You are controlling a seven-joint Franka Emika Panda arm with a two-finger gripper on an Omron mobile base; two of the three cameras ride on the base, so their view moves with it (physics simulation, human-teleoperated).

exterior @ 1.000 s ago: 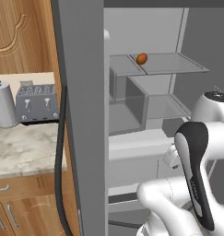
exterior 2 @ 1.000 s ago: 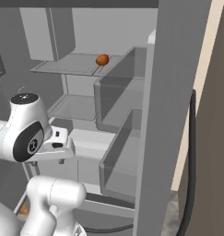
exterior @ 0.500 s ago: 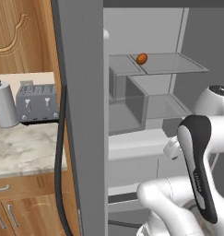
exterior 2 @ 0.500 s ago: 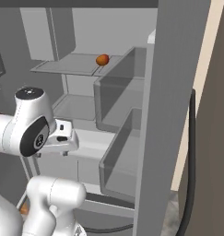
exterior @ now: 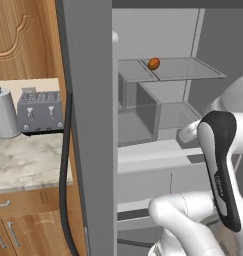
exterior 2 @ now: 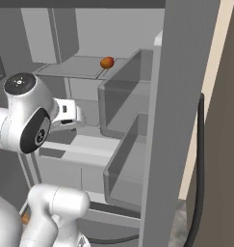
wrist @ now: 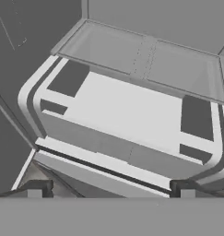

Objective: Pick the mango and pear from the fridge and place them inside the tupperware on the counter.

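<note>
The mango (exterior: pixel 154 63) is a small orange-red fruit lying on the fridge's upper glass shelf (exterior: pixel 188 70); in the right base view the mango (exterior 2: pixel 107 62) lies at the shelf's back. The fridge (exterior: pixel 88 125) stands with its door open. My gripper (wrist: pixel 111 190) is open, its two dark fingertips (wrist: pixel 35 189) far apart with nothing between them. It looks down on a lower grey shelf and drawers (wrist: pixel 127 115). My hand (exterior 2: pixel 69 112) hovers in front of the fridge's middle level, below and left of the mango. The pear and the tupperware are out of view.
Left of the fridge door, the marbled counter (exterior: pixel 28 160) carries a grey toaster (exterior: pixel 40 111) and a silver canister (exterior: pixel 5 112) over wooden cabinets. Clear door bins (exterior 2: pixel 128 101) jut out on the right. A long black handle runs down the door.
The arm has lifted: my hand has risen from the drawer level toward the middle shelf. The jaws stayed open and the mango has not moved.
</note>
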